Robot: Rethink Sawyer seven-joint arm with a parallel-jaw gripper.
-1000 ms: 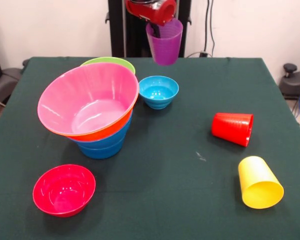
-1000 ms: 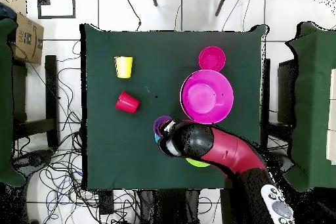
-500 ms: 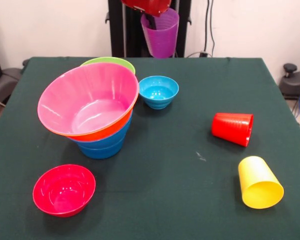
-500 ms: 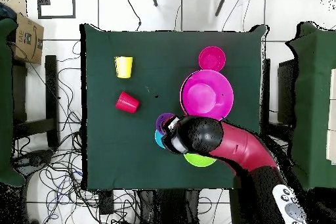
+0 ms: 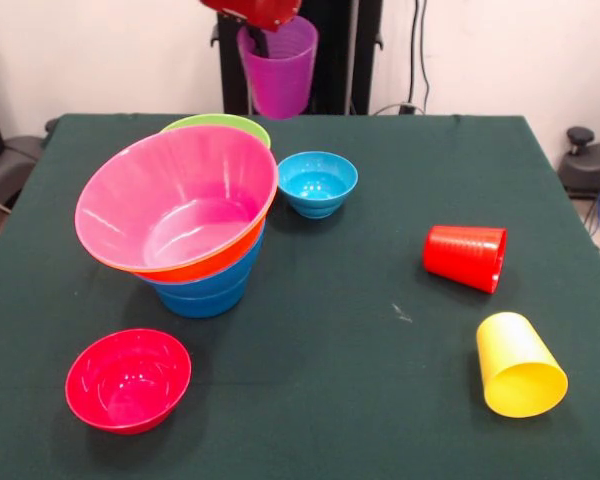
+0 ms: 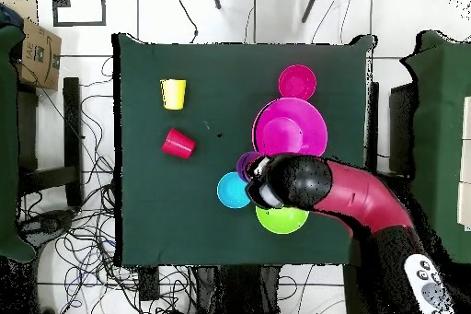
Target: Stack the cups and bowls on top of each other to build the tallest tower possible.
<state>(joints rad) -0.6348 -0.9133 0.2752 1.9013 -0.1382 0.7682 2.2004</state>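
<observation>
My gripper [image 5: 259, 35] holds the translucent purple cup [image 5: 276, 68] upright by its rim, high above the table's far side, between the light-blue bowl and the tower. From above, the purple cup [image 6: 246, 164] peeks out beside the arm, next to the tower. The tower [image 5: 180, 210] is a pink bowl [image 6: 290, 133] nested on an orange one, on blue bowls [image 5: 205, 290], tilted. A small light-blue bowl [image 5: 317, 182] sits beside it. A small red bowl [image 5: 128, 379] lies near the front left. The red cup [image 5: 466, 257] and yellow cup [image 5: 519, 366] lie on their sides at right.
The green bowl [image 6: 281, 219] sits behind the tower, partly under the arm [image 6: 359, 195] from above. Black chairs [image 6: 442, 145] flank the table [image 5: 360, 400]. A cardboard box [image 6: 37, 52] and cables lie on the floor.
The gripper has carried the purple cup higher and sideways, from over the light-blue bowl toward the green bowl and the tower. Nothing else moved.
</observation>
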